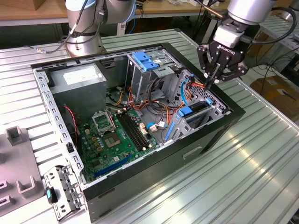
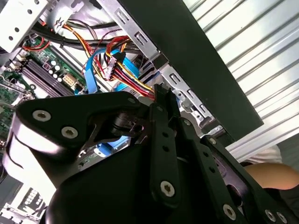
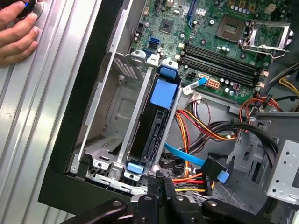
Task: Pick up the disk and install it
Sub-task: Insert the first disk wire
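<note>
1. Gripper (image 1: 211, 80), jaws nearly closed with something between them, hovers just above one end of the drive cage (image 3: 112, 116).
2. The disk (image 3: 153, 133) stands on edge, slotted inside that cage.

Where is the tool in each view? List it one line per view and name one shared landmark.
Exterior view: the black two-fingered tool hangs over the open black computer case's corner on the exterior view's right.
First wrist view: the tool sits near the blue-railed disk's end.
Second wrist view: the tool points at the red-and-yellow wire bundle.
Shared landmark: that bundle, close by the tool in every view.
</note>
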`<action>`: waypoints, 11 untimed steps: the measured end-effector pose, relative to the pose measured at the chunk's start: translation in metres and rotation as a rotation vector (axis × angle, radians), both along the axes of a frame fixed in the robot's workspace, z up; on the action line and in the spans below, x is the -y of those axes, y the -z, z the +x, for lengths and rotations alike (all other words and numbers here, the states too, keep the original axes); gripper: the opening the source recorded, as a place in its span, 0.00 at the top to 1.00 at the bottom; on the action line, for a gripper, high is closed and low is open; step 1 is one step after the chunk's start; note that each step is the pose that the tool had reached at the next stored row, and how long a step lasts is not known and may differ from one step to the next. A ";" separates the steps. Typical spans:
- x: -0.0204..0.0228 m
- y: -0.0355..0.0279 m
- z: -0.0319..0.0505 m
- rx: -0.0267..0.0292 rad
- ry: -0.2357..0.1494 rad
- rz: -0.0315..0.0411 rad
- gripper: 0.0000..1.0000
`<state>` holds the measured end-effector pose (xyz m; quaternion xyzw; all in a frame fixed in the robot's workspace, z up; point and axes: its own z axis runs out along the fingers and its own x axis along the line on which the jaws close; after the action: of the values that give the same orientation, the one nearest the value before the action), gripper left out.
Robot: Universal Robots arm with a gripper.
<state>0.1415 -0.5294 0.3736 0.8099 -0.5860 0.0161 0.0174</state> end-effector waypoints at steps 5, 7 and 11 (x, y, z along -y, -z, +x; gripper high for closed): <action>-0.0001 0.0006 -0.0001 -0.0001 0.073 -0.0003 0.84; -0.0001 0.0012 -0.0001 -0.0001 0.111 -0.0001 0.84; -0.0001 0.0021 -0.0001 -0.0001 0.188 -0.0001 0.84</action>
<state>0.1414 -0.5293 0.3715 0.7513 -0.6595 0.0144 0.0190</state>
